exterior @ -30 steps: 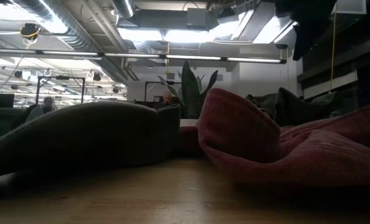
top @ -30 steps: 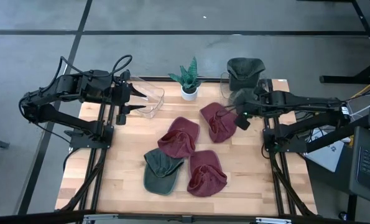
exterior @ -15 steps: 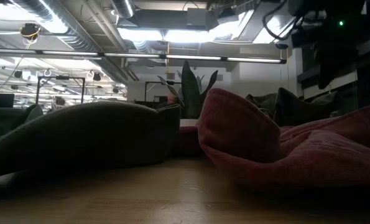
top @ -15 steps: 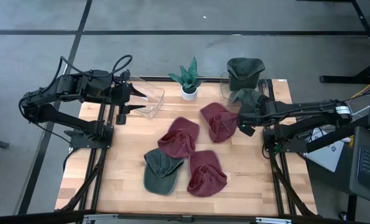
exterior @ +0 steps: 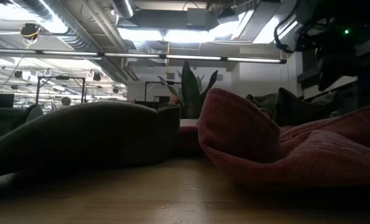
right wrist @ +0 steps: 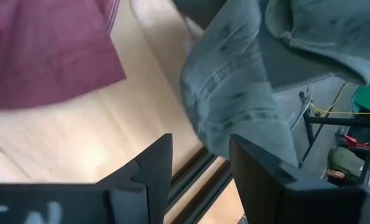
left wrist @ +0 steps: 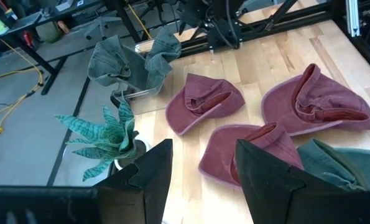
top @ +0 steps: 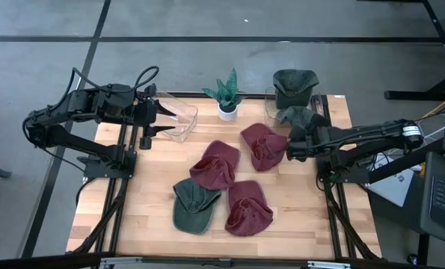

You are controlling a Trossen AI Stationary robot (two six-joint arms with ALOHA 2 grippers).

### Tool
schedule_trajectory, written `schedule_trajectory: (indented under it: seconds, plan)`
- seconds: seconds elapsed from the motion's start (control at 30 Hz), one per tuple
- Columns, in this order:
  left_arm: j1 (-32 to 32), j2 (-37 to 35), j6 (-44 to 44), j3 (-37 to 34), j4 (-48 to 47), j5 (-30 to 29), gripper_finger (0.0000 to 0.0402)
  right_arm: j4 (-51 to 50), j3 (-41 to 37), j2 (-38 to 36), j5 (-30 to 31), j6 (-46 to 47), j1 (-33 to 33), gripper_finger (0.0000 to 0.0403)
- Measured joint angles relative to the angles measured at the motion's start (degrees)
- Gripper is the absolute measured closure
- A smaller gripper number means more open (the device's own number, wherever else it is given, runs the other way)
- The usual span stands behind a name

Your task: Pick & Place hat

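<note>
Three maroon hats (top: 263, 146) (top: 216, 164) (top: 248, 208) and a green hat (top: 194, 205) lie flat on the wooden table (top: 155, 202). At the far right corner a green hat (top: 295, 84) sits in a clear bin. Another green hat (top: 301, 116) (right wrist: 234, 81) droops over the bin's near side. My right gripper (top: 290, 152) (right wrist: 200, 168) stands open just near of that drooping hat and right of the nearest maroon hat (right wrist: 41, 50), touching nothing. My left gripper (top: 161, 119) (left wrist: 203, 174) hangs open over the table's far left.
An empty clear container (top: 181, 119) stands beside my left gripper. A small potted plant (top: 226, 97) is at the far middle. In the low view the green hat (exterior: 85, 140) and a maroon hat (exterior: 247, 143) fill the foreground. Bare wood shows along the near edge and the left side.
My right gripper has come down and toward the table's near edge, away from the bin, and has rolled a little. The drooping green hat stays at the bin's near side.
</note>
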Motion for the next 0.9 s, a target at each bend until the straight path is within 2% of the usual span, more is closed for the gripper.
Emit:
schedule_trajectory:
  seconds: [0.2,0.47,0.7,0.8,0.9]
  plan:
    - [-0.02,0.0,0.07,0.0,0.0,0.0,0.0231,0.21,1.41,0.0,1.58,-0.8,-1.17,0.0246]
    - [-0.01,0.0,0.09,0.0,-0.02,0.5,0.0231,0.26,1.17,0.1,1.17,-1.62,-9.42,0.0246]
    - [-0.04,-0.02,0.09,0.0,0.0,0.63,0.0231,3.96,1.17,2.53,-0.3,-10.85,-14.64,0.0246]
    - [-0.04,-0.02,0.09,0.0,-0.01,0.65,0.0231,4.54,1.15,4.55,2.43,-11.46,-15.93,0.0249]
    - [-0.06,-0.02,0.09,0.0,-0.01,0.66,0.0231,5.71,1.15,6.69,4.17,-11.83,-18.08,0.027]
